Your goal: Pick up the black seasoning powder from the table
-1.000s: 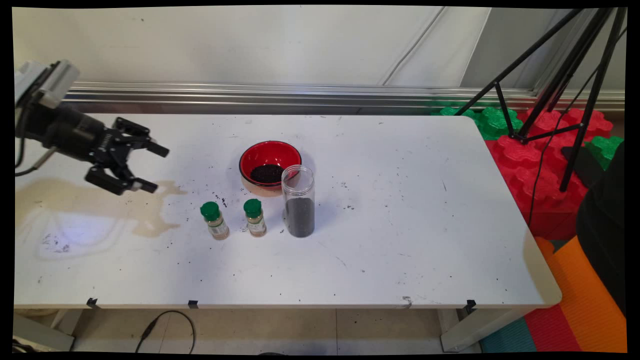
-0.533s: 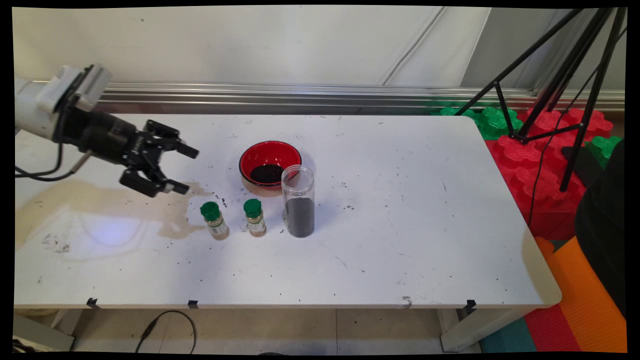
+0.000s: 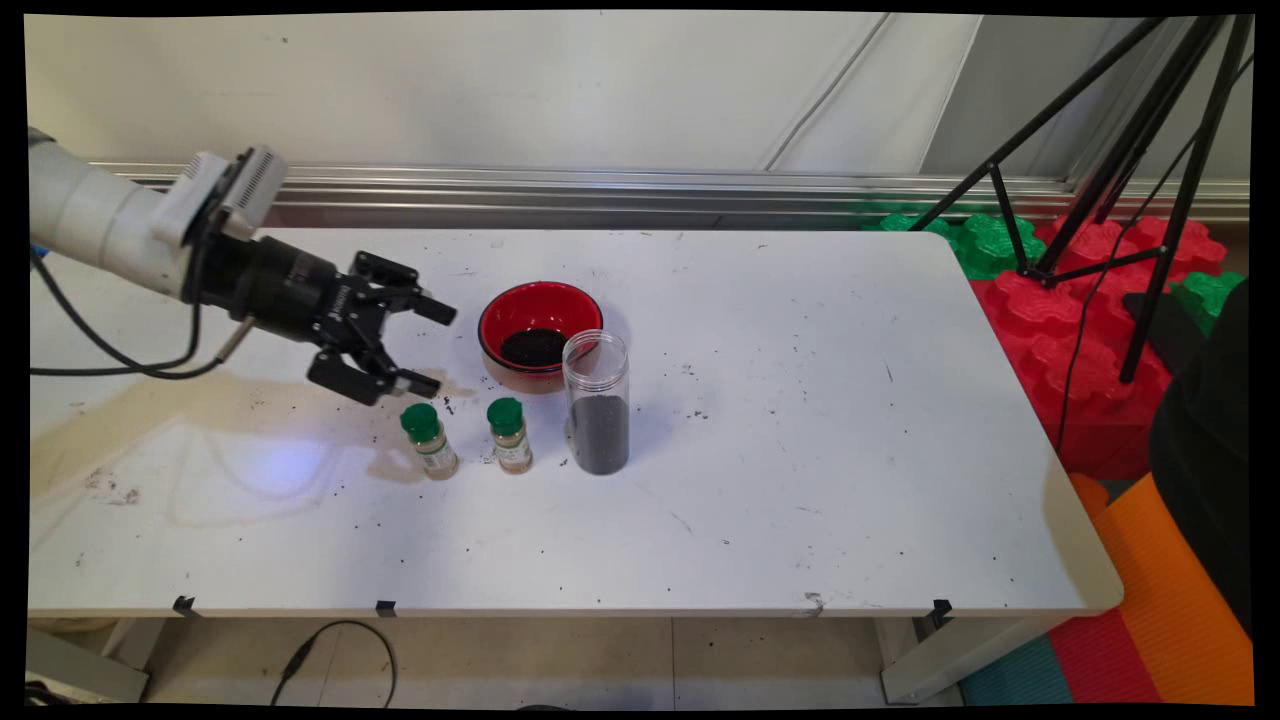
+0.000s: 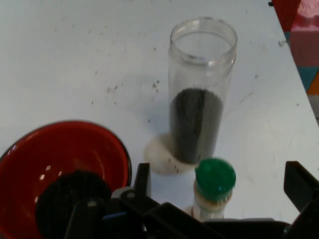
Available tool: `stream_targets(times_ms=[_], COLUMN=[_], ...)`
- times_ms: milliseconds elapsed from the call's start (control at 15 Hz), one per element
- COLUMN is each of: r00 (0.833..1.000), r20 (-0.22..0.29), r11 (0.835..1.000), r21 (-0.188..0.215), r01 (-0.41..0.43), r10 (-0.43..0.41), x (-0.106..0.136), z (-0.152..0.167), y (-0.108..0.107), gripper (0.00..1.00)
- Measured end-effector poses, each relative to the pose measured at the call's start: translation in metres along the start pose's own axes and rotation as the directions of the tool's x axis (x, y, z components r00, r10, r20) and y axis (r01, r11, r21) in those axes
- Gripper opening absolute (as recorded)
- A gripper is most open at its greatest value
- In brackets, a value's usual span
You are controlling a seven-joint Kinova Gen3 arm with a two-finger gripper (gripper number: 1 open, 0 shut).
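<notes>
Hovering above the table [image 3: 800, 480] with its fingers spread wide and nothing between them, the hand [image 3: 428, 348] points rightward, tilted a little down, over the left half. It touches nothing. Nearest to it is the left green-capped bottle [image 3: 429, 440], which stands upright just near of the lower finger; in the hand view one green-capped bottle [image 4: 214, 191] sits low between the fingers, though I cannot tell which of the two it is. The second bottle [image 3: 510, 434] stands upright just to the right of the first, apart from it. Right again is the jar [image 3: 597, 402], clear, lidless and upright, filled with dark grains to roughly half its height. Its open mouth suits pouring. Just beyond it on the far side, the red bowl [image 3: 540, 335] holds a small dark heap in its bottom; jar and bowl look close or touching, I cannot tell which. Dark specks lie scattered around them. The arm's brownish shadow [image 3: 200, 410] spreads across the table's left part, under the hand.
</notes>
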Motion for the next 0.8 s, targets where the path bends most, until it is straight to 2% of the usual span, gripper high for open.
stream_targets(times_ms=[800], r00=[0.996], r20=[-0.084], r11=[0.999], r21=[-0.013], r01=[-0.036], r10=[0.034], x=[0.005], z=[0.062], y=[0.002], gripper=[1.00])
